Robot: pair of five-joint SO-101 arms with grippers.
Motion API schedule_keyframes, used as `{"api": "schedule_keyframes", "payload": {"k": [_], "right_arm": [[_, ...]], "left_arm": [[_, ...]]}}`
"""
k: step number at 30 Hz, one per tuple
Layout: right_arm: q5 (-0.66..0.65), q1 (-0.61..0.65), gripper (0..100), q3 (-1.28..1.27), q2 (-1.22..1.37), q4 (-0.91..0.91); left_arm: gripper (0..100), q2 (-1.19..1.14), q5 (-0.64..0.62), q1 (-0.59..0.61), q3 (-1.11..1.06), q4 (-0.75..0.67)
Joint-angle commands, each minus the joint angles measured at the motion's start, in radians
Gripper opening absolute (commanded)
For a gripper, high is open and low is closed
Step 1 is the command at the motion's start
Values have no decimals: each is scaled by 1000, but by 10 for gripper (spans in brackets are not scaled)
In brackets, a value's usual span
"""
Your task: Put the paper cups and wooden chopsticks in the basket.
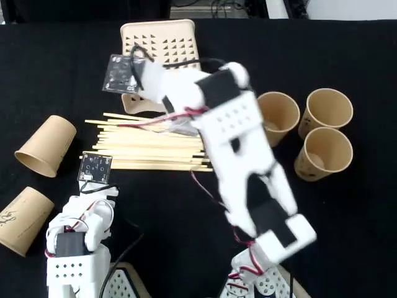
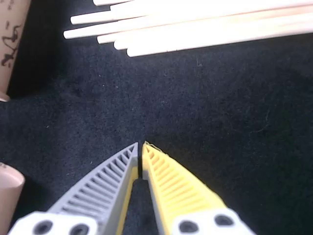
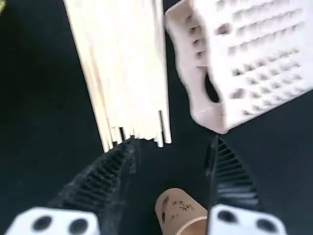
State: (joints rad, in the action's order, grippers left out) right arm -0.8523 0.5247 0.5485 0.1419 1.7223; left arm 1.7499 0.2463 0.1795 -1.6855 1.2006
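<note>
The left gripper [image 2: 141,147], lower left, is closed and empty, while the right gripper [image 3: 173,144] gapes empty beside the basket [image 1: 158,28] at top centre, chopsticks [image 1: 142,149] lying mid-frame and cups [image 1: 327,107] at right and left.

**Colours across my bench**

I see a black table cloth [image 1: 347,248], a cream basket [image 1: 158,26] patterned with dark triangular holes at upper centre, pale chopsticks [image 1: 142,152], tan paper cups [image 1: 327,108] and white arms [image 1: 236,124]. My left gripper [image 2: 141,147] is grey and yellow; the right gripper [image 3: 174,144] is black.
</note>
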Motion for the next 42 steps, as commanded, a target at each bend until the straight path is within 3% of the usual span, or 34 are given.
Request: {"api": "schedule_keyframes", "payload": {"k": [1, 9, 14, 20, 24, 31, 37, 42], "right_arm": [[-14, 17, 237, -42, 35, -91], [-14, 9, 234, -490, -39, -489], [-5, -44, 236, -783, -289, -677], [6, -69, 237, -1293, -697, -1037], [6, -118, 237, -1489, -786, -1275], [-31, -158, 234, -1451, -549, -1548], [-31, -192, 233, -1234, -257, -1559], [-34, -239, 233, -1161, -193, -1570]], "left_arm": [[30, 0, 2, -1, -18, 5], [30, 0, 2, -1, -18, 5], [30, 0, 2, -1, -18, 5], [30, 0, 2, -1, -18, 5], [30, 0, 2, -1, -18, 5], [30, 0, 2, 1, -18, 5], [30, 0, 2, -1, -18, 5], [30, 0, 2, 1, -18, 5]]}}
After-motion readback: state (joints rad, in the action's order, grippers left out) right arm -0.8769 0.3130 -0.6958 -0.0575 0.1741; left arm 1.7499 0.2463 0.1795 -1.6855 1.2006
